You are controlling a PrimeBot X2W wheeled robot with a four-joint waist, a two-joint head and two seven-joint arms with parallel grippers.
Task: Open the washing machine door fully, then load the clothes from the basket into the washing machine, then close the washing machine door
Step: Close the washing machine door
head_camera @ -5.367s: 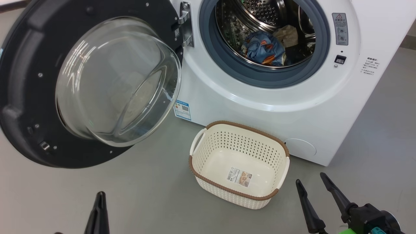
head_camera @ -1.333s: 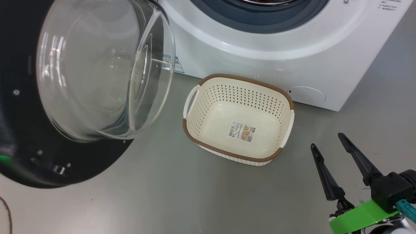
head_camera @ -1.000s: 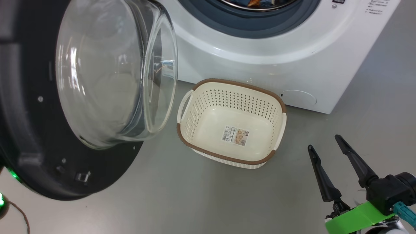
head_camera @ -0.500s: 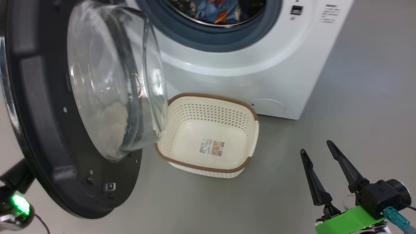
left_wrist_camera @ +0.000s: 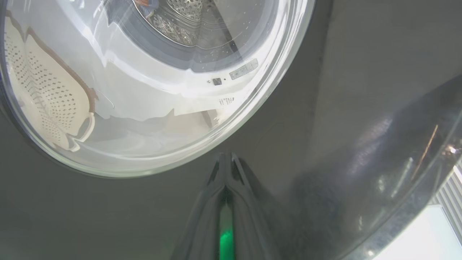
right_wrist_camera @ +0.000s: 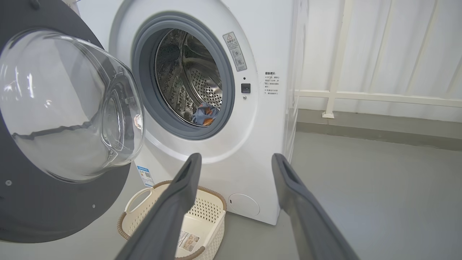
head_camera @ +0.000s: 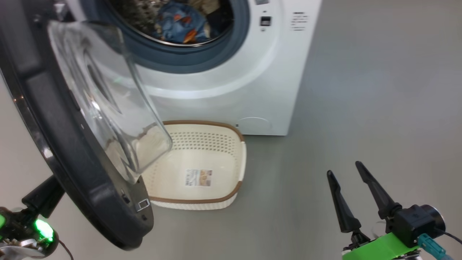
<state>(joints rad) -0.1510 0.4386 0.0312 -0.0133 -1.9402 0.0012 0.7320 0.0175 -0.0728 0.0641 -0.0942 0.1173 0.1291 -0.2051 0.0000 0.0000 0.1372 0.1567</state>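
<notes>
The washing machine (head_camera: 231,90) stands with its drum open, and the clothes (head_camera: 178,23) lie inside the drum (right_wrist_camera: 203,113). The washing machine door (head_camera: 65,144) hangs half swung at the left, its glass bowl (head_camera: 104,101) over the basket's left end. The basket (head_camera: 202,124) sits on the floor before the machine, holding nothing but its paper label. My left gripper (left_wrist_camera: 226,157) is shut, its tips against the door's black outer face (left_wrist_camera: 325,108). My right gripper (head_camera: 343,169) stands open at the lower right, apart from everything.
Bare grey floor stretches to the right of the machine (head_camera: 379,90). In the right wrist view, a white railing (right_wrist_camera: 361,95) runs along the pale wall behind that floor. A thin cable (head_camera: 66,249) trails by my left wrist.
The door has swung toward the machine, edge-on now where it faced me before. My left wrist has come into view behind it. The head camera has turned; the right gripper stays open.
</notes>
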